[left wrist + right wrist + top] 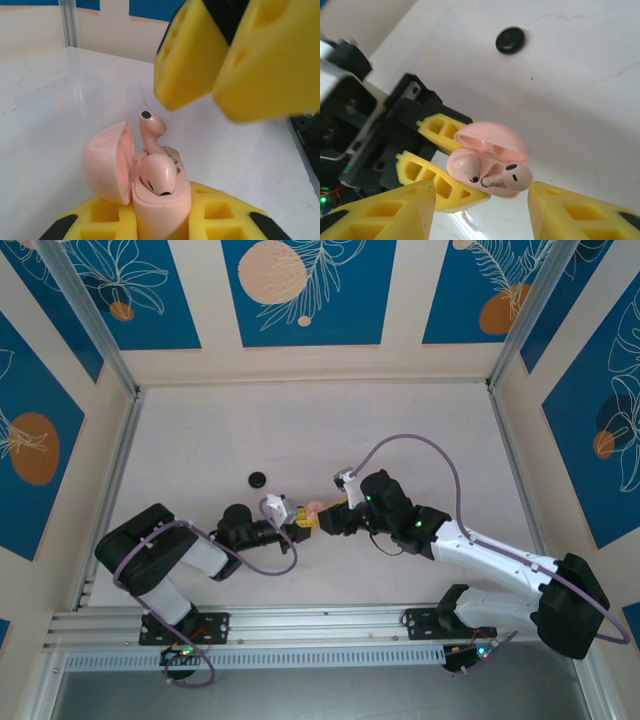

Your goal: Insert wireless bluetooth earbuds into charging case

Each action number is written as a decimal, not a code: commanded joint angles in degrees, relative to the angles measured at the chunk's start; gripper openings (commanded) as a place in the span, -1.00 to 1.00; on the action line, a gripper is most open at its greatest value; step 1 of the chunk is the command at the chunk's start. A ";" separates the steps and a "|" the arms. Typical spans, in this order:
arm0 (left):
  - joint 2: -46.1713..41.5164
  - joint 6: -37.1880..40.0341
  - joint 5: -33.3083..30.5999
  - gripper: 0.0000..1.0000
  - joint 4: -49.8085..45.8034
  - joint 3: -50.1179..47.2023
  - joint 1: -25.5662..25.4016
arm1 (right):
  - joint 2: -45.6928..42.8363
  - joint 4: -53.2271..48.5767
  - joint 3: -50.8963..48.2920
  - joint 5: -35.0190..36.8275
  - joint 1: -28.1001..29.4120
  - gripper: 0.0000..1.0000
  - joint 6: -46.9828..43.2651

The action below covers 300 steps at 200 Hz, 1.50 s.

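Observation:
My left gripper [162, 222] is shut on the pale pink charging case [162, 210], whose lid [107, 162] stands open. One pink earbud [159, 175] sits in its slot. A second pink earbud [151, 127] sticks up out of the case, tilted; in the right wrist view this earbud [516, 176] lies across the case's front rim with its stem toward the seated earbud. My right gripper [482, 212] is open just in front of the case [492, 150], touching nothing, its yellow fingers [192, 55] hanging above it. In the top view both grippers meet at the case [313, 511].
A small black round disc [258, 479] lies on the white table [300, 430] behind and left of the case, and the right wrist view has this disc [510, 40] at the top. Patterned walls enclose the table on three sides.

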 commanded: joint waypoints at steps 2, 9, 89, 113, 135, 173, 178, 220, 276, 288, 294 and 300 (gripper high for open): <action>-1.19 2.62 1.47 -0.73 2.97 -0.70 -0.55 | -3.47 2.73 -1.62 -5.49 -1.80 0.07 1.93; -1.22 3.01 1.44 -0.73 2.96 -0.79 -0.55 | -4.17 3.26 -1.89 -7.24 -2.59 0.08 2.30; -0.79 6.62 2.23 -0.72 2.92 -1.72 -0.52 | -5.34 -2.60 -1.19 -18.79 -11.17 -0.02 6.57; -0.94 6.84 2.46 -0.72 2.93 -1.79 -0.52 | -3.61 -3.95 -0.95 -19.82 -12.36 -0.10 7.94; -1.11 6.84 2.65 -0.72 2.93 -1.83 -0.51 | -1.43 -3.14 -0.87 -21.20 -12.81 -0.16 8.60; -1.66 6.84 2.68 -0.72 2.93 -1.84 -0.63 | 2.65 -1.50 0.05 -23.87 -12.90 -0.22 8.99; -1.65 6.84 2.71 -0.72 2.93 -1.84 -0.62 | 3.16 -1.23 0.22 -24.19 -12.90 -0.22 9.00; -1.70 6.84 2.65 -0.72 2.94 -1.81 -0.55 | 5.95 1.57 0.55 -26.58 -12.99 -0.23 9.17; -1.70 6.76 2.66 -0.72 2.93 -1.76 -0.61 | 7.37 3.79 0.72 -28.21 -13.12 -0.28 9.33; -1.68 6.68 2.62 -0.72 2.94 -1.76 -0.51 | 7.54 3.88 0.71 -28.28 -13.28 -0.30 9.25; -1.75 6.67 2.73 -0.72 2.93 -1.76 -0.62 | 7.59 4.03 0.73 -28.46 -13.34 -0.30 9.26; -1.72 6.67 2.68 -0.72 2.93 -1.84 -0.56 | 7.61 4.20 0.78 -28.55 -13.34 -0.30 9.26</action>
